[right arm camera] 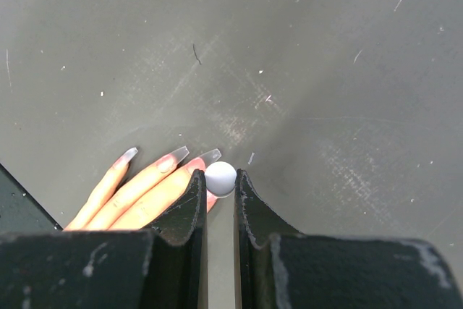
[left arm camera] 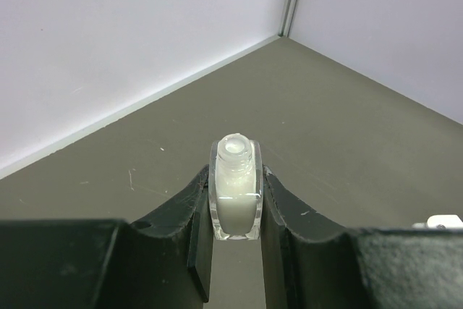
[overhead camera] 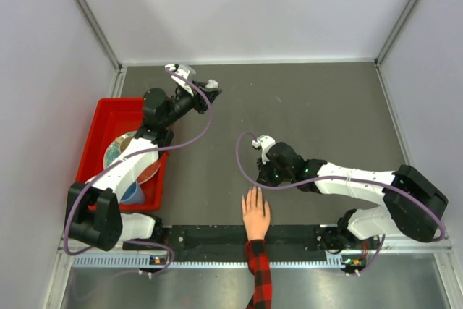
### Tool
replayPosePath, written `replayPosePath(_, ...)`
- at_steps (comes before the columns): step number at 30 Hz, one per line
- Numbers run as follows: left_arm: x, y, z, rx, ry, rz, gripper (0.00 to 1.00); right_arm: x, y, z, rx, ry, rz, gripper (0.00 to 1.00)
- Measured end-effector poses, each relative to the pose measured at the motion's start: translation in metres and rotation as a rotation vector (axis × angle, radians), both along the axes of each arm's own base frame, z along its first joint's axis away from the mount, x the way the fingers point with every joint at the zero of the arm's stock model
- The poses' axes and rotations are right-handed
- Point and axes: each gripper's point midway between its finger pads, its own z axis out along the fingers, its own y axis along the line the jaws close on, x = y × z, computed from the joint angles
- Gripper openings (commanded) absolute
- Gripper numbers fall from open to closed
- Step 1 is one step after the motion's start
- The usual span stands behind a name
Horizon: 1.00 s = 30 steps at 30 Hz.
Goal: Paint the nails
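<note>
A light-skinned hand (overhead camera: 255,213) with a red-and-black plaid sleeve (overhead camera: 259,273) lies flat at the table's near edge. In the right wrist view three fingers show, with long pale nails (right arm camera: 177,154). My right gripper (overhead camera: 265,177) (right arm camera: 220,183) is shut on a small round white cap (right arm camera: 221,178), just above and beside the fingertips; the brush below it is hidden. My left gripper (overhead camera: 210,90) (left arm camera: 236,204) is raised at the back, just left of the middle, shut on a small clear glass bottle (left arm camera: 236,189) of white polish with its neck uncapped.
A red bin (overhead camera: 101,110) holding bowls and plates stands at the left under the left arm. White walls close in the table at the back and sides. A black rail (overhead camera: 210,236) runs along the near edge.
</note>
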Motion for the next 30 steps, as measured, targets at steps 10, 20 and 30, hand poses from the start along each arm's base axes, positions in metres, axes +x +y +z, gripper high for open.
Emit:
replayPosePath(10,-0.0006,-0.0005,-0.0001,0.001,0.000,-0.005,0.00,0.0038,0.0005,0.0027,0.004,-0.009,-0.009,0.00)
replayPosePath(20,-0.0005,-0.0002,-0.0001,0.001,0.000,-0.004,0.00,0.0055,0.0012,0.0038,0.007,-0.016,-0.013,0.00)
replayPosePath(30,-0.0004,0.0001,-0.0001,0.000,0.001,-0.004,0.00,0.0057,0.0009,-0.0010,-0.003,-0.009,-0.015,0.00)
